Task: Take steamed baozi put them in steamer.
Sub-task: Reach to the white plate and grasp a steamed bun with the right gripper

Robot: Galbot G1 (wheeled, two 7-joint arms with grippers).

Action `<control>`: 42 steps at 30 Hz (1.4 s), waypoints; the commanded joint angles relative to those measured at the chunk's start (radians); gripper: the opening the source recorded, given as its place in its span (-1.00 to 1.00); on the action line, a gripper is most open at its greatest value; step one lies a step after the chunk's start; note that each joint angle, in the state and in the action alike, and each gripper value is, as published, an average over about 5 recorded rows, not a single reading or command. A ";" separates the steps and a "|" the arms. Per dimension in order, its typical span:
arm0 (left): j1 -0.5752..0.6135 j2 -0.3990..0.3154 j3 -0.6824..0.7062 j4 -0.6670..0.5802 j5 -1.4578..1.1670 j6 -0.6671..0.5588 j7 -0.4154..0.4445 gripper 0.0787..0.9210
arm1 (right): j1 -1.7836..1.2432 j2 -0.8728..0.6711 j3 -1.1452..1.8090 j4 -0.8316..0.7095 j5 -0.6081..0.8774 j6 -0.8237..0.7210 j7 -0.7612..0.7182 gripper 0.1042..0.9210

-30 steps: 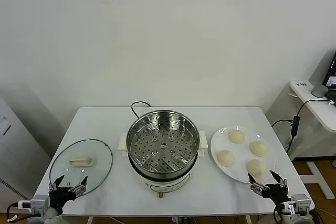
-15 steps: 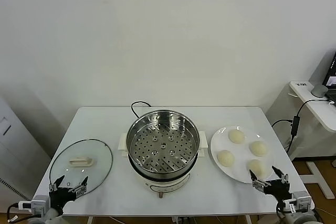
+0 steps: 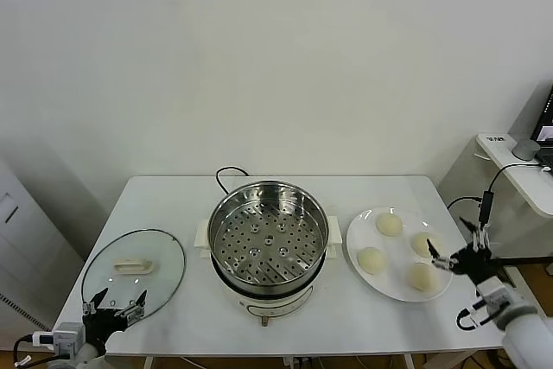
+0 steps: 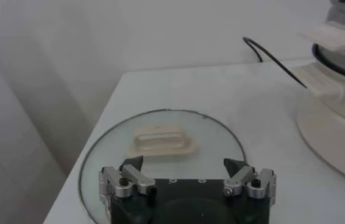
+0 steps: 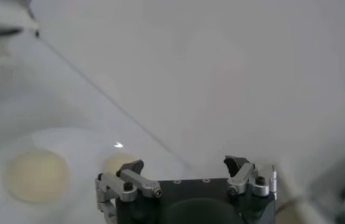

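- The steamer (image 3: 269,248) stands at the middle of the white table (image 3: 173,192): a shiny steel pot with a perforated tray inside, bare of any bun, on a white base with side handles.
- A black cord (image 3: 226,175) loops from behind the steamer toward the far edge of the table.
- To the robot's right of the steamer lies a flat white plate (image 3: 356,235) carrying all four steamed baozi (image 3: 390,225), smooth and cream-white, set apart from one another.
- The right pincer (image 3: 455,250) hangs above the plate's right rim, near the two buns on that side, its fingers spread wide and touching nothing.
- In the right wrist view the right pincer (image 5: 187,173) shows the same wide gap, with two blurred buns on the plate beyond it.
- To the robot's left of the steamer a round glass lid (image 3: 134,267) with a cream handle lies flat on the table.
- The left pincer (image 3: 112,302) sits low at the near left edge of the table, just by the lid's near rim, spread and holding nothing.
- The left wrist view shows the left pincer (image 4: 186,171) over the lid's near edge, the steamer's base off to one side.
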 commanded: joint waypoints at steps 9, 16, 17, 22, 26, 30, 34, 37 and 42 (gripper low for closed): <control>-0.002 -0.009 0.010 -0.011 0.022 0.009 0.001 0.77 | 0.714 -0.254 -0.553 -0.279 -0.097 0.029 -0.603 0.76; -0.001 -0.015 0.010 -0.018 0.023 0.013 0.001 0.77 | 1.211 -0.270 -1.078 -0.476 0.018 0.020 -0.805 0.76; -0.001 -0.016 0.009 -0.019 0.024 0.013 0.001 0.77 | 1.274 -0.265 -1.151 -0.502 0.029 0.023 -0.828 0.76; -0.001 -0.020 0.008 -0.021 0.024 0.015 0.002 0.77 | 1.498 -0.212 -1.421 -0.611 0.087 0.025 -0.915 0.76; -0.003 -0.024 0.009 -0.019 0.024 0.017 0.001 0.77 | 1.550 -0.141 -1.507 -0.694 0.082 0.032 -0.932 0.76; -0.008 -0.025 0.012 -0.019 0.024 0.021 0.001 0.77 | 1.548 -0.068 -1.524 -0.774 0.066 0.054 -0.924 0.76; -0.015 -0.024 0.015 -0.021 0.024 0.027 0.001 0.77 | 1.523 -0.003 -1.506 -0.837 0.044 0.083 -0.902 0.76; -0.018 -0.021 0.015 -0.022 0.023 0.028 0.001 0.77 | 1.498 0.036 -1.479 -0.874 0.001 0.113 -0.881 0.76; -0.021 -0.015 0.016 -0.020 0.020 0.030 0.001 0.77 | 1.438 0.100 -1.402 -0.936 -0.077 0.155 -0.830 0.76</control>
